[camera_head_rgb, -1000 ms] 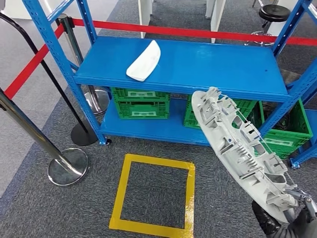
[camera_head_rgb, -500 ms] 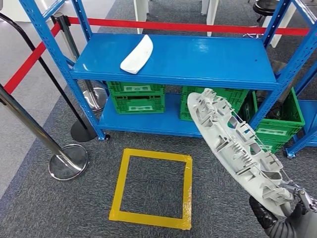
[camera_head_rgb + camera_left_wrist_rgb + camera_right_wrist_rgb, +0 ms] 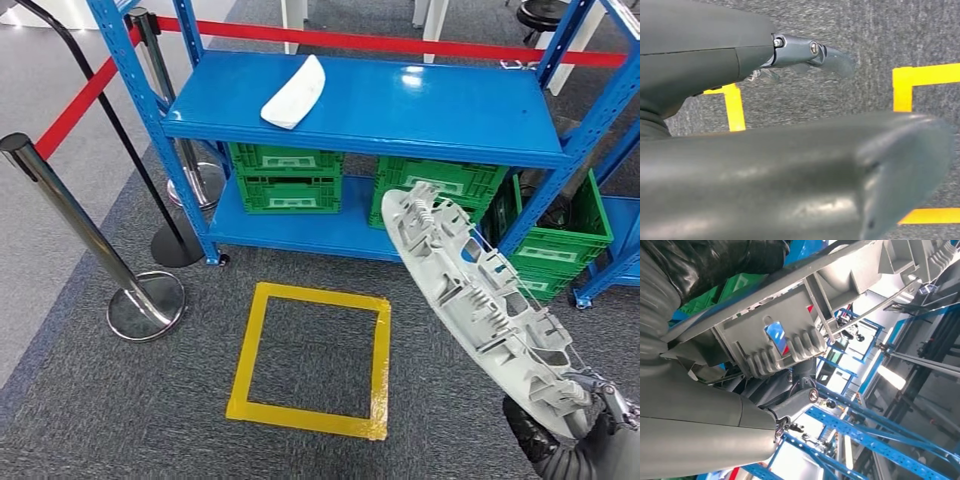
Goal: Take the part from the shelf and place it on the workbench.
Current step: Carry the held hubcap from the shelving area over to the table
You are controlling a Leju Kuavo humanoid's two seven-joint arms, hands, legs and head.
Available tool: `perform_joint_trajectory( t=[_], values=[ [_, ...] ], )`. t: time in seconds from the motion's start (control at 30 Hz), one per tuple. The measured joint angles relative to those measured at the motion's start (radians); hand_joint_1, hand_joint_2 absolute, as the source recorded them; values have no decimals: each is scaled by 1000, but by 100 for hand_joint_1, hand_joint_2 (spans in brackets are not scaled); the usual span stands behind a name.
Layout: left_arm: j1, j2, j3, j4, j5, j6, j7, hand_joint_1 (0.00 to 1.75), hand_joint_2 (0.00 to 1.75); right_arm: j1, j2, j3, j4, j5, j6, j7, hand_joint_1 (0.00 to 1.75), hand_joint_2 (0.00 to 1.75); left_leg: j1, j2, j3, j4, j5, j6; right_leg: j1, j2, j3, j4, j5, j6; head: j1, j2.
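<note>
1. Low at our right in the head view, our right hand (image 3: 573, 450) grips the near end of the grey part (image 3: 483, 300); fingers are closed on it, and the right wrist view shows the ribbed underside of the part (image 3: 791, 330) lying across the hand (image 3: 715, 430).
2. Part is off the shelf, held in the air, slanting up and to the left from the hand, its far end in front of the green crates (image 3: 287, 180) under the blue shelf (image 3: 453, 110).
3. Versus half a second ago: the whole picture has shifted, so the camera moved. Shelf, yellow tape square (image 3: 309, 360) and chrome post (image 3: 143, 300) all sit a little further right in frame. Part and hand hold about the same spot in frame, grip unchanged.
4. White curved piece (image 3: 294, 92) lies on the shelf's upper board near its left end, same as before.
5. Left hand (image 3: 753, 125): wrist view shows it over grey carpet and yellow tape, thumb and one finger apart, nothing between them.
</note>
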State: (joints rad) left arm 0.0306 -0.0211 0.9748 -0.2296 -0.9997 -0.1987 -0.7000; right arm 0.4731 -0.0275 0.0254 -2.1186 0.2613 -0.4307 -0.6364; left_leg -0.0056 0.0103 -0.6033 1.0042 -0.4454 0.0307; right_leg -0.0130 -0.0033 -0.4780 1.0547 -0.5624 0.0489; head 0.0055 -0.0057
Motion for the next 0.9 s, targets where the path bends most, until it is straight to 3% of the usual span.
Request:
perform_joint_trajectory(
  t=[0.07,0.13,0.17,0.23,0.3,0.33,0.37,0.4,0.47,0.5,0.57,0.63,0.67,0.73,0.8,0.83,0.87,0.9],
  values=[
    [1,0,3,0,-4,0,0,0,0,-3,0,0,2,0,2,0,175,175,-2,-1,-11,10,13,-10,3,1,32,-65,-13,-10,-1,0],
    [3,0,5,0,-6,0,0,0,0,-3,0,0,5,-1,5,2,175,175,-1,-3,-17,12,21,-20,3,0,17,-68,-4,-25,-1,0],
    [4,0,5,0,-8,0,0,0,0,-4,0,0,6,-1,7,5,175,175,0,-4,-22,21,7,-26,2,-1,11,-69,2,-35,-1,0],
    [7,0,8,0,-13,0,0,0,0,-6,0,-1,10,-2,10,11,175,175,3,-6,-41,91,-72,-38,-1,-5,-7,-71,20,-52,-6,0],
    [8,-1,11,0,-18,0,0,0,0,-7,0,-2,14,-3,12,14,175,175,6,-6,-65,217,-163,-45,1,-6,-25,-69,37,-59,-13,0],
    [8,-1,12,0,-19,0,0,0,0,-7,0,-2,17,-3,12,14,175,175,7,-6,-69,266,-182,-47,1,-6,-35,-66,46,-59,-15,0],
    [7,-1,13,0,-19,0,0,0,0,-8,0,-2,19,-3,13,14,175,175,8,-6,-60,287,-177,-47,2,-6,-47,-61,54,-58,-16,0],
    [7,-2,14,0,-19,0,0,0,0,-8,0,-2,21,-3,13,14,175,175,8,-6,-33,268,-155,-45,3,-6,-58,-56,61,-57,-16,0],
    [6,-1,18,0,-20,0,0,0,0,-8,0,-2,23,-3,13,15,175,175,6,-8,60,137,-106,-32,4,-5,-82,-45,73,-54,-17,0],
    [6,0,19,0,-20,0,0,0,0,-9,0,-2,23,-3,13,15,175,175,4,-9,105,61,-96,-24,6,-5,-90,-42,78,-50,-16,0],
    [6,2,21,0,-20,0,0,0,0,-11,0,-2,23,-4,13,15,175,175,-2,-11,148,-22,-97,-13,5,-6,-102,-40,92,-39,-17,0],
    [7,2,22,0,-20,0,0,0,0,-13,0,-2,23,-4,13,15,175,175,-3,-9,140,-37,-83,-4,2,-7,-110,-43,106,-26,-17,0],
    [7,2,22,0,-20,0,0,0,0,-13,0,-2,23,-4,13,15,175,175,-2,-8,134,-44,-71,2,2,-5,-116,-41,100,-20,-17,0],
    [5,2,22,0,-20,0,0,0,0,-14,0,-2,23,-4,13,15,175,175,3,-3,114,-54,-48,12,2,-2,-140,12,38,-12,-12,0],
    [5,1,22,0,-20,0,0,0,0,-16,0,0,24,-4,14,15,175,175,2,-1,87,-48,-31,16,1,0,-171,128,-52,-6,-5,0],
    [5,0,22,0,-20,0,0,0,0,-16,0,1,25,-5,15,15,175,175,1,0,72,-42,-23,16,1,0,-179,185,-75,-4,-3,0],
    [5,0,22,0,-20,0,0,0,0,-16,0,2,25,-5,16,16,175,175,1,1,56,-36,-16,15,1,0,-175,217,-76,-3,-2,0],
    [5,0,23,0,-20,0,0,0,0,-16,0,2,26,-6,16,16,175,175,1,1,40,-28,-9,13,1,0,-157,217,-56,-2,-1,0]
  ],
)
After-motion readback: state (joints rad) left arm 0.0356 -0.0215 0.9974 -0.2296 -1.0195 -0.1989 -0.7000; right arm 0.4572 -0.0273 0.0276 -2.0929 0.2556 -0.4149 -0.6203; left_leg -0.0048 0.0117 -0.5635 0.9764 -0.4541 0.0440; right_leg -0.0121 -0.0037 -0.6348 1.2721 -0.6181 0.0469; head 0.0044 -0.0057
